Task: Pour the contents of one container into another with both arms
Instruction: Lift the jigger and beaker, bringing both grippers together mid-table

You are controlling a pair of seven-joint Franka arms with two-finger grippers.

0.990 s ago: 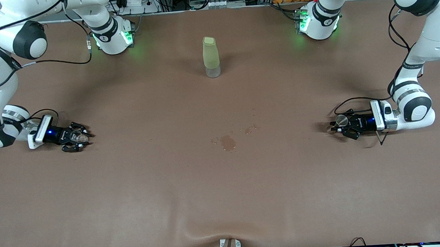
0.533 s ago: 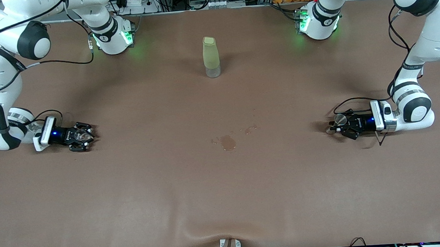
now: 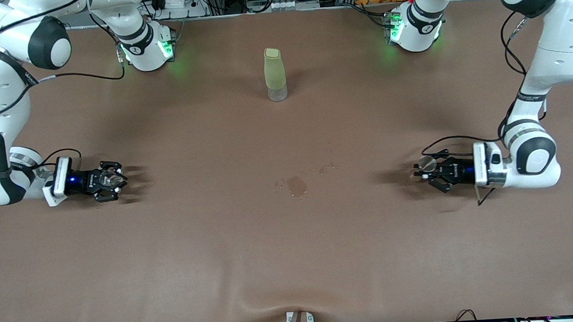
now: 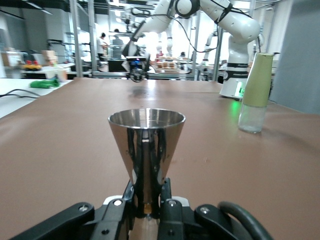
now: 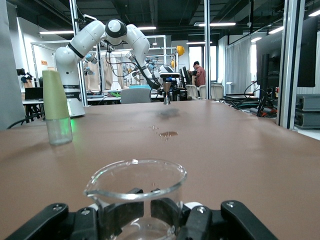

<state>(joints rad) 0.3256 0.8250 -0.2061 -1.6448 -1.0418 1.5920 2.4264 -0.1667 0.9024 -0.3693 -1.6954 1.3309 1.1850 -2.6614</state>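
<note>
Toward the right arm's end of the table, my right gripper (image 3: 113,181) is shut on the tiny clear glass cup (image 3: 111,179) and holds it upright just over the brown cloth. Its wrist view shows the cup (image 5: 116,192) between the black fingers (image 5: 197,220), pouring lip at the rim. Toward the left arm's end, my left gripper (image 3: 425,168) is shut on the steel jigger (image 3: 425,162). In the left wrist view the jigger (image 4: 146,135) stands upright, pinched at its narrow waist by my left gripper (image 4: 147,200). The two containers are far apart.
A tall pale-green bottle (image 3: 275,74) with a clear base stands midway between the arms' bases; it also shows as the bottle (image 4: 255,92) and the bottle (image 5: 56,107). A wet stain (image 3: 297,185) marks the cloth's middle. The cloth wrinkles at the near edge (image 3: 295,302).
The right gripper's fingers have closed on the glass cup. Both hands have risen slightly off the cloth with their containers, and the left hand has shifted toward the table's middle.
</note>
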